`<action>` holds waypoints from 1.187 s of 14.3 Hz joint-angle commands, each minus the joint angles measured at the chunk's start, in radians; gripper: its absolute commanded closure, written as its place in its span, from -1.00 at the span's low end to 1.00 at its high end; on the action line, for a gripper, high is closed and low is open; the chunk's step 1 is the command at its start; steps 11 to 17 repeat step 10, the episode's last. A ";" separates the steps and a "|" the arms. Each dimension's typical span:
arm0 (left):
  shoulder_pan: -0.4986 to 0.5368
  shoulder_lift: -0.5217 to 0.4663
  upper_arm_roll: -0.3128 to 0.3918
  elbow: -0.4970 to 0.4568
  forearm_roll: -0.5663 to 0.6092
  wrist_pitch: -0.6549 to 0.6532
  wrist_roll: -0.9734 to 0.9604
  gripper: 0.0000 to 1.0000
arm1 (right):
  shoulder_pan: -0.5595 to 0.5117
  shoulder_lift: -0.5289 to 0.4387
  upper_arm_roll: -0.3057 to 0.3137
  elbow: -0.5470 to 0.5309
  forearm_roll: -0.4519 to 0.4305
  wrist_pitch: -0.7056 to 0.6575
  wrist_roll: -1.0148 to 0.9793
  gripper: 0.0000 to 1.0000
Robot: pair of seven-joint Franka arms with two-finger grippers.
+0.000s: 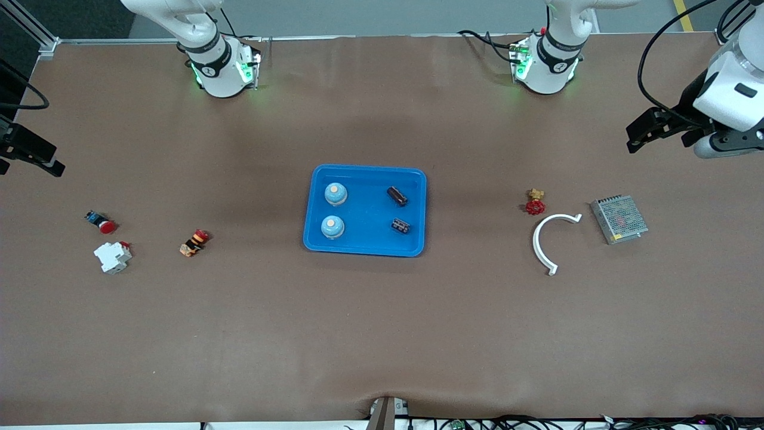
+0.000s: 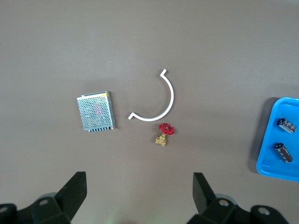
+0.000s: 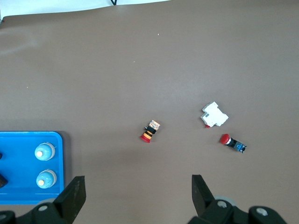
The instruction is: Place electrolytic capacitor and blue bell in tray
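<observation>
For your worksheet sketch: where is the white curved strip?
In the front view, the white curved strip lies on the table toward the left arm's end, between the red-handled valve and metal box.

Probably a robotics lab — brown-covered table, aluminium framing, cables along the edge.

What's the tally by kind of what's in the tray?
Blue bells: 2
Capacitors: 2
Total: 4, all inside the tray
</observation>
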 commanded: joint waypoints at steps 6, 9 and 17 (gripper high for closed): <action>-0.006 0.015 -0.002 0.028 0.018 -0.019 0.005 -1.00 | 0.006 -0.013 -0.002 -0.012 -0.010 0.005 0.017 -1.00; 0.000 0.015 -0.002 0.028 0.018 -0.019 0.005 -1.00 | 0.006 -0.012 -0.002 -0.012 -0.008 0.008 0.017 -1.00; 0.000 0.015 -0.002 0.028 0.018 -0.019 0.003 -1.00 | 0.005 -0.012 -0.002 -0.010 -0.010 0.008 0.017 -1.00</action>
